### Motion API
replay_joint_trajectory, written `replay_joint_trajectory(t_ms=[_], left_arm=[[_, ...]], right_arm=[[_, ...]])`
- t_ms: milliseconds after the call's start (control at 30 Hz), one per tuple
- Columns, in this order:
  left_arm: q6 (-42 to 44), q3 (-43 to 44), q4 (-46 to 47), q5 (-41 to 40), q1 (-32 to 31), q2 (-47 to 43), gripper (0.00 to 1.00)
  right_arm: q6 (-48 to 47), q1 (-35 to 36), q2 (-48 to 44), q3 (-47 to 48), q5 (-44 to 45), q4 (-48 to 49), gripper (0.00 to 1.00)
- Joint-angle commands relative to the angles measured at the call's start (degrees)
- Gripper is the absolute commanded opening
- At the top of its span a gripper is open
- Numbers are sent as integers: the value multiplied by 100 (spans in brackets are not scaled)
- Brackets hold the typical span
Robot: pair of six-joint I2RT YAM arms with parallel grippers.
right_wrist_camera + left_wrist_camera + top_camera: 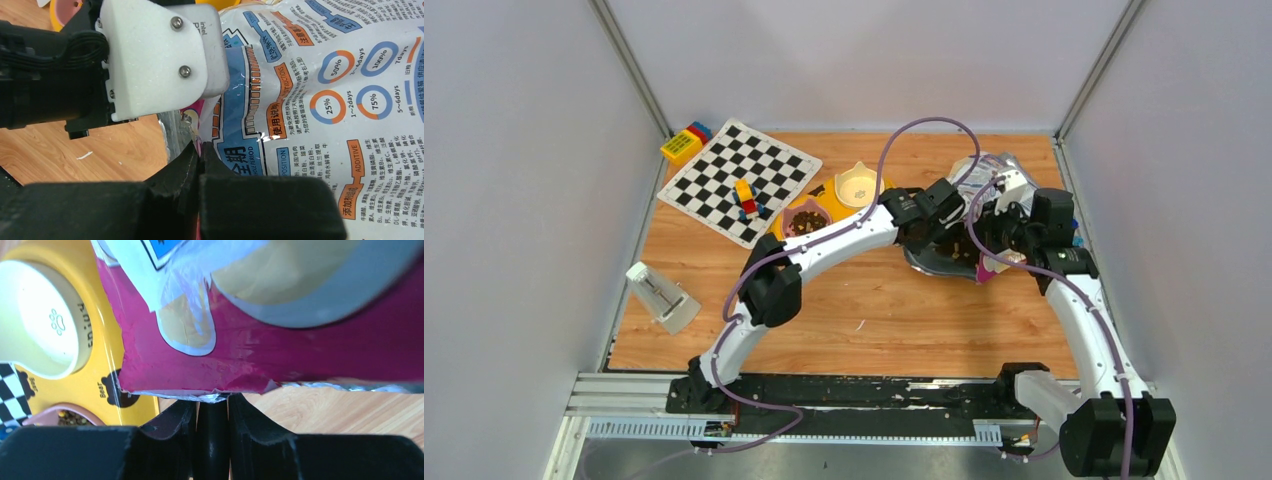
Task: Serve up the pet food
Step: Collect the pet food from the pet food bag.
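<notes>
The glossy pet food bag (996, 178) lies at the back right of the wooden table, held by my right gripper. My left gripper (214, 401) is closed on a black handle at the foil edge of its pink side (300, 352). My right gripper (200, 146) is shut on the edge of the printed white-and-blue side (325, 100), with a pink sliver between the fingers. Just left of the bag stands the yellow double-bowl feeder (827, 203). Dark brown pet food (807, 221) lies in its pink bowl (67, 415). Its cream bowl (35, 320) holds nothing.
A chessboard mat (724, 175) with small toy blocks on it lies at the back left. More coloured blocks (686, 140) sit in the corner. A white and clear scoop (662, 297) rests at the left edge. The left arm's white camera mount (155, 55) hangs close to my right gripper.
</notes>
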Motion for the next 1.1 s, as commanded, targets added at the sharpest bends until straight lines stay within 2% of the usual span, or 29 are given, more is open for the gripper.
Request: replay_joint_trajectory(t_ms=[0,100,200,367,633,700,833,967,1067], left_arm=[[-720,-263,38,-1091,-13,-4,0],[-873,-459,305,-1701,-114,3,0],[-962,-367,462,-1846,-215,90,0],[-1198,241,-28,-1590,-299,523,0],[-1157,210,818,-1207,-280,529,0],[-1177,42,1057,-1004,-216,570,0],[-1438,-750,1798,406,193,528,0],[-1406,-926,2190,989,441,795,0],[-1308,-1066,2544,1137,495,869,0]], right_arm=[[346,24,-256,-73,-727,565,0],[457,24,-217,-99,-774,581,0],[542,24,-126,-177,-792,595,0],[554,24,-128,-259,-785,610,0],[525,24,-189,-321,-738,551,0],[489,24,-243,-364,-667,503,0],[504,24,-344,-401,-458,501,0],[555,19,-304,-404,-369,507,0],[582,24,-242,-388,-369,502,0]])
